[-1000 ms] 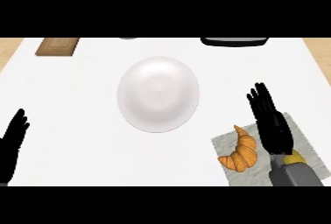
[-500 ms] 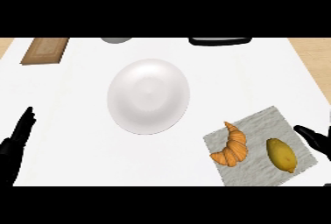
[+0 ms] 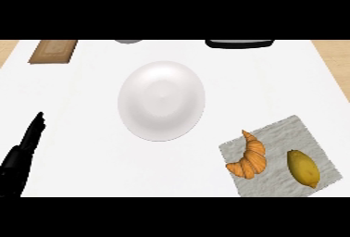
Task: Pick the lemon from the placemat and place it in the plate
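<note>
So the yellow oval lemon (image 3: 304,168) sits on the grey textured cloth placemat (image 3: 277,139) at the lower right of the white counter top (image 3: 82,115); it lies on the right half of the mat, long axis running roughly up and down in the view, nothing touching it. Just beside it on the left half of the same mat is a golden-brown curved croissant (image 3: 249,156); there's a small strip of bare mat between the 2, so they're apart.

The white round plate (image 3: 161,100) is up and to the left of the mat, near the middle of the counter, well apart from the lemon; nothing is on it.

Only 1 hand shows: the black left hand (image 3: 21,157) comes in at the lower left edge, fingers straight and pressed together, pointing up the view, holding nothing; it's well apart from the plate and far from the lemon. The right hand isn't anywhere in the head view, so I can't tell how it's set.

Along the far edge there's a brown rectangular wooden board (image 3: 52,51) at the top left, a grey rounded thing (image 3: 128,41) mostly cut off, and a black flat object (image 3: 239,43) at the top right; can't tell what those last 2 are.
</note>
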